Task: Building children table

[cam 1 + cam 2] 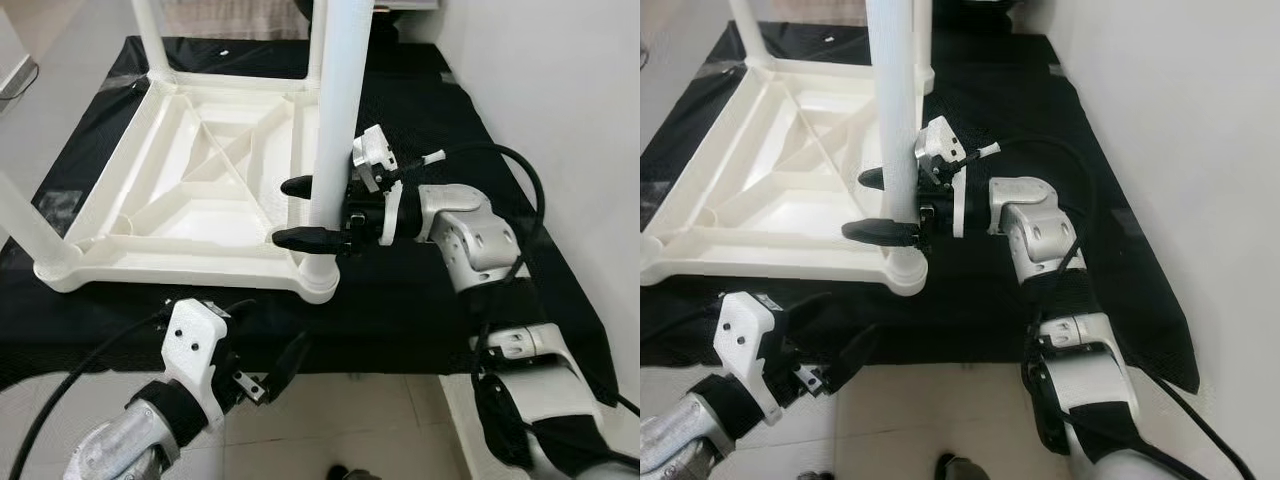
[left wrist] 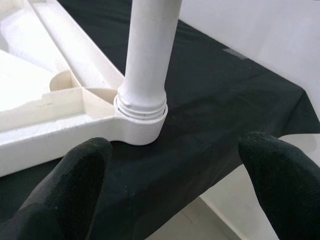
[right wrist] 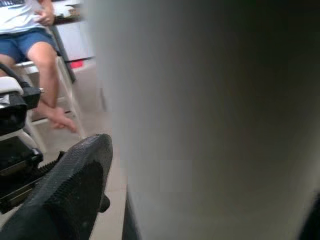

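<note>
Nearest you, over pale floor tiles [image 1: 400,420], your left gripper [image 1: 272,372] hung with its fingers spread wide apart and nothing between them. Just beyond, a black cloth [image 1: 430,300] covered a work table, and the white table top [image 1: 190,190] lay on it upside down. Your right gripper [image 1: 300,212] had its fingers either side of the upright corner leg [image 1: 335,120], clasping it. A white wall [image 1: 560,100] stood on the right.
</note>
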Controlling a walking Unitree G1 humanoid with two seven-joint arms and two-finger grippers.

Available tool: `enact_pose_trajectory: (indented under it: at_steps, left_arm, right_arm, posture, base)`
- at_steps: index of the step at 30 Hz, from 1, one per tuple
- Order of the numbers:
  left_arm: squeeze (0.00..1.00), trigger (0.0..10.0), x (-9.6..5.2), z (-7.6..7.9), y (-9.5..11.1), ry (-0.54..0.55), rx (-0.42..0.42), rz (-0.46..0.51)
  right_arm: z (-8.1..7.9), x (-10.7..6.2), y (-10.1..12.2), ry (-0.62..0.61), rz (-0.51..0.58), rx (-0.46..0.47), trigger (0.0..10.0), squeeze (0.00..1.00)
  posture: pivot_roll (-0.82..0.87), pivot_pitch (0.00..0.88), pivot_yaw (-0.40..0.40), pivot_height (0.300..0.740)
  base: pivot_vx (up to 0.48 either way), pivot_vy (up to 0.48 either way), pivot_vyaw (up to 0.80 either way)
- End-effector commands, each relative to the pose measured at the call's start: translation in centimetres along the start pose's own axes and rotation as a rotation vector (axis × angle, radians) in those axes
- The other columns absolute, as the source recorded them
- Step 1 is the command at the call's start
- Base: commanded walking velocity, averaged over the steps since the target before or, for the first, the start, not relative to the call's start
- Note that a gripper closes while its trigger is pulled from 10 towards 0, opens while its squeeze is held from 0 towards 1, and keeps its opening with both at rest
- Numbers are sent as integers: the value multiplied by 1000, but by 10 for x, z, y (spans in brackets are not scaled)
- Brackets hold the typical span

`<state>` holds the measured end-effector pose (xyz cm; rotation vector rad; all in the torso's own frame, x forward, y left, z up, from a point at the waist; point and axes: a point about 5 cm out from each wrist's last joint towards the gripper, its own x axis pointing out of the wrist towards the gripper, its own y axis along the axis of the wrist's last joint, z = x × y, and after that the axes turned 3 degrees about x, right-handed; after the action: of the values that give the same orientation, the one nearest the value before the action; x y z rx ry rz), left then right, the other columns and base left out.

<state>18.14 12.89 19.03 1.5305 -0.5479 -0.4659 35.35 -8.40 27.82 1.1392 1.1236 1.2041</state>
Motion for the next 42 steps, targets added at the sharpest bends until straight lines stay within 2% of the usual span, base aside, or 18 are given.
enact_pose_trajectory:
  at_steps: [1, 2, 3, 14, 17, 18, 19, 20, 22, 24, 27, 32, 35, 36, 37, 38, 39, 42]
  left_arm:
    - [0, 10000, -2, 3, 0, -7, -10, -9]
    - [0, 10000, -2, 3, 0, -7, -10, -9]
    - [0, 10000, -2, 3, 0, -5, -9, -8]
    - [0, 10000, 0, 3, -1, -8, -13, -7]
    - [0, 10000, 0, 3, -2, -10, -15, -5]
    - [0, 10000, 1, 3, -2, -12, -16, -5]
    - [0, 10000, 1, 3, -3, -18, -18, -6]
    - [0, 10000, 1, 3, -3, -18, -18, -6]
    - [0, 10000, 1, 2, -3, -23, -19, -7]
    - [0, 10000, 1, 2, -4, -26, -17, -10]
    - [0, 10000, 4, 1, -3, -33, -15, -7]
    - [0, 10000, 6, 0, -2, -38, -9, -3]
    - [0, 10000, 5, -1, -1, -34, -4, -2]
    - [0, 10000, 5, -2, -1, -31, -2, -2]
    - [0, 10000, 4, -2, -1, -29, 0, -2]
    - [0, 10000, 4, -3, -1, -27, 1, -2]
    - [0, 10000, 4, -3, -1, -27, 1, -2]
    - [0, 10000, 4, -2, -1, -26, 0, -2]
  right_arm:
    - [1, 3, 3, 44, 6, -10, 4549, 0]
    - [1, 3, 3, 44, 6, -10, 4549, 0]
    - [2, 3, 4, 64, 8, -5, 0, 0]
    - [-2, -30, -26, -6, -25, 64, 0, 0]
    - [-6, -39, -47, -234, -12, 109, 0, 0]
    - [-12, -41, -63, -397, -15, 155, 0, 0]
    - [-23, -44, -92, -756, -108, 196, 0, 0]
    - [-23, -44, -92, -756, -108, 196, 0, 0]
    - [-33, -54, -110, -1110, -242, 162, 0, 0]
    - [-47, -61, -117, -1291, -302, 181, 0, 0]
    - [-71, -37, -116, -1264, -283, 203, 0, 0]
    - [-70, -1, -111, -1119, -276, 143, 0, 0]
    - [-66, 2, -105, -1158, -235, 165, 2471, 0]
    - [-64, 2, -99, -1172, -187, 180, 8902, 0]
    - [-61, 2, -94, -1160, -162, 167, 10000, 0]
    - [-57, 0, -86, -1146, -122, 148, 10000, 796]
    - [-53, -1, -79, -1105, -81, 146, 10000, 1000]
    - [-42, -7, -61, -1028, 7, 130, 10000, 1000]
  posture:
    - [169, 239, -106, 740]
    - [169, 239, -106, 740]
    - [171, 240, -108, 740]
    - [147, 230, -108, 740]
    - [135, 218, -108, 740]
    - [130, 212, -104, 740]
    - [124, 207, -99, 740]
    - [124, 207, -99, 740]
    - [110, 203, -90, 740]
    - [109, 202, -89, 740]
    - [111, 193, -79, 740]
    - [128, 194, -82, 740]
    - [127, 194, -81, 740]
    - [131, 198, -82, 740]
    - [131, 198, -82, 740]
    - [127, 200, -81, 740]
    - [127, 200, -81, 740]
    - [125, 204, -81, 740]
  base:
    - [0, 0, 0]
    - [0, 0, 0]
    - [0, 0, 0]
    - [0, 0, 0]
    - [0, 0, 0]
    - [0, 0, 0]
    - [0, 0, 0]
    - [0, 0, 0]
    - [0, 0, 0]
    - [0, 0, 0]
    - [0, 0, 0]
    - [0, 0, 0]
    - [0, 0, 0]
    - [0, 0, 0]
    - [0, 0, 0]
    - [0, 0, 0]
    - [0, 0, 0]
    - [0, 0, 0]
